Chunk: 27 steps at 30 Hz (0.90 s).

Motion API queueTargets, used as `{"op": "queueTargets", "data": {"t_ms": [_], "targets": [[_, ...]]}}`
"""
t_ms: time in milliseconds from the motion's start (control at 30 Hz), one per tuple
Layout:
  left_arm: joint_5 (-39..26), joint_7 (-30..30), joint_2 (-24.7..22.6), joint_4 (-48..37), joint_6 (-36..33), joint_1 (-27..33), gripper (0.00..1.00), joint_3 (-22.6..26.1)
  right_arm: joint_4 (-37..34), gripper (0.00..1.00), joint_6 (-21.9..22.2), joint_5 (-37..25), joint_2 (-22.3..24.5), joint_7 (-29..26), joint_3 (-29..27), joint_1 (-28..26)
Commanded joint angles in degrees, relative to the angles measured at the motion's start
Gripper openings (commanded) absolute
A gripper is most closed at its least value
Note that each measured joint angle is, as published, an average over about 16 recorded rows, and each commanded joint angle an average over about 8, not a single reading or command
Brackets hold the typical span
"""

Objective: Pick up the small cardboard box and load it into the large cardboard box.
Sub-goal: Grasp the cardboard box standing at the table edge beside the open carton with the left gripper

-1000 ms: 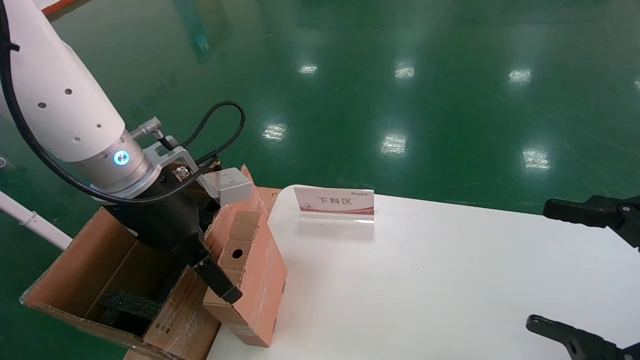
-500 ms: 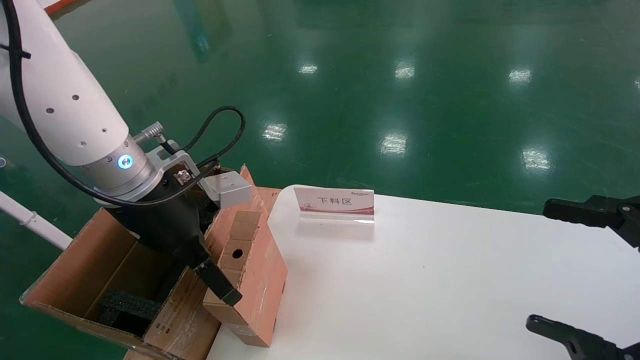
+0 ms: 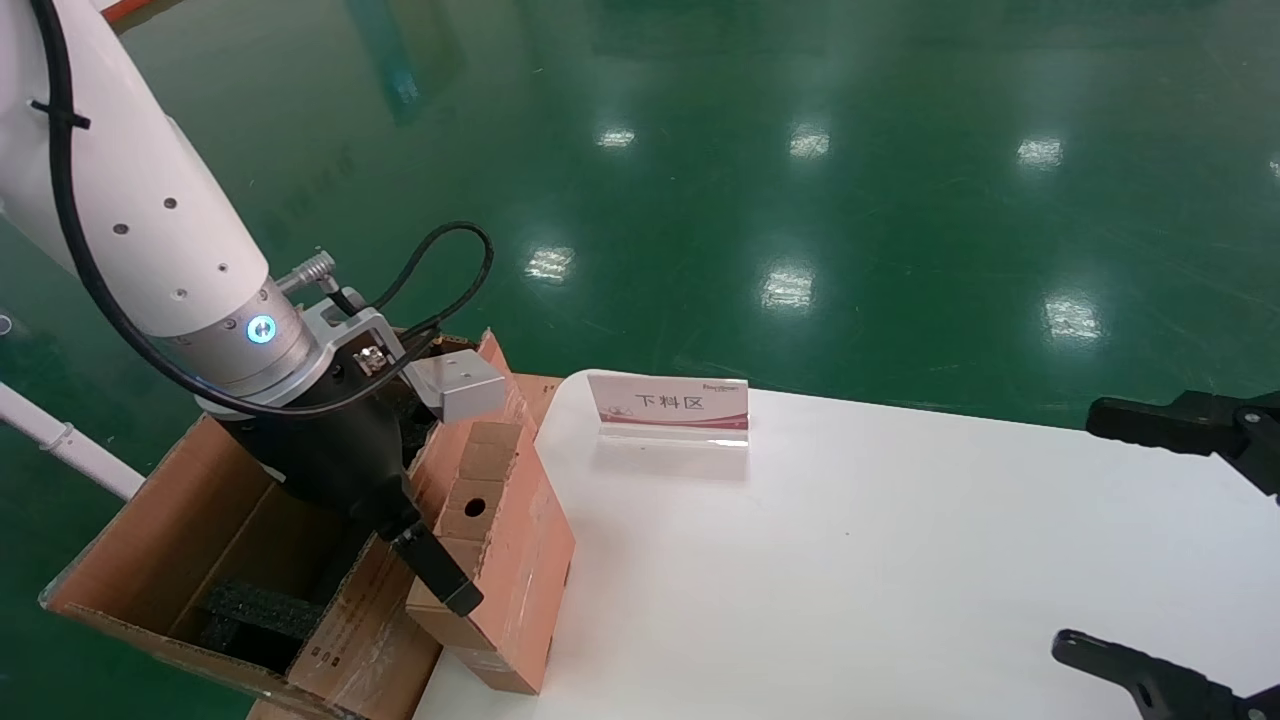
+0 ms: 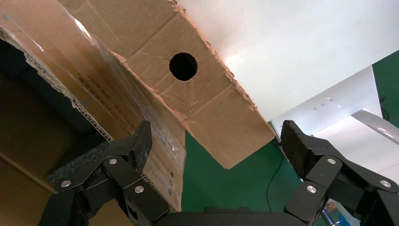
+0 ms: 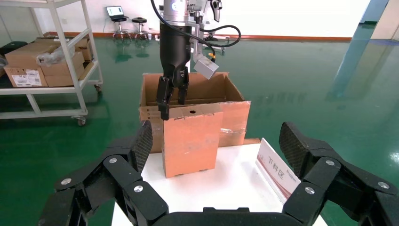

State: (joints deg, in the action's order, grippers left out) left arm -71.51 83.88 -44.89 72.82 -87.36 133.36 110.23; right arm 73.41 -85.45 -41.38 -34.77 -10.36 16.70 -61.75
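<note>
Right, the small cardboard box [image 3: 500, 555] is standing upright at the left edge of the white table [image 3: 900, 560], its top panel with the round hole [image 3: 474, 507] facing up and leaning against the near flap of the large cardboard box [image 3: 150, 540], which is sitting just beside the table's left end with its flaps up and black foam [image 3: 250, 610] showing down inside. The left gripper [image 3: 400, 530] is hanging right over that junction, pointing down, and its fingers are spread wide: in the left wrist view the two black pads [image 4: 141, 143] are sitting well apart on either side of the small box's holed end [image 4: 197, 89] and the taped flap [image 4: 117, 108], gripping nothing. From the head view one finger [image 3: 437, 570] is hanging by the near end of the box's top, while the other is dropping down on the large carton's side of the flap; whether that one is touching cardboard I cannot tell. Farther along the table a small placard [image 3: 668, 405] is standing near the back edge. Out at the far right the right gripper [image 3: 1170, 540] is hovering over the table edge, wide open and holding nothing.
</note>
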Motion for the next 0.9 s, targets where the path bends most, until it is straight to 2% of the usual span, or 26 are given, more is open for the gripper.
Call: {"op": "queueTargets", "data": {"t_ms": [33, 900], "targets": [[-0.15, 0.02, -0.11, -0.14, -0.02, -0.06, 1.00, 0.14, 0.00, 1.00, 0.00, 0.00, 0.00, 0.00, 0.01, 0.00], [-0.24, -0.76, -0.17, -0.98, 3.94, -1.50, 1.00, -0.37, -0.04, 1.00, 0.04, 0.05, 0.02, 0.04, 0.09, -0.01]]}}
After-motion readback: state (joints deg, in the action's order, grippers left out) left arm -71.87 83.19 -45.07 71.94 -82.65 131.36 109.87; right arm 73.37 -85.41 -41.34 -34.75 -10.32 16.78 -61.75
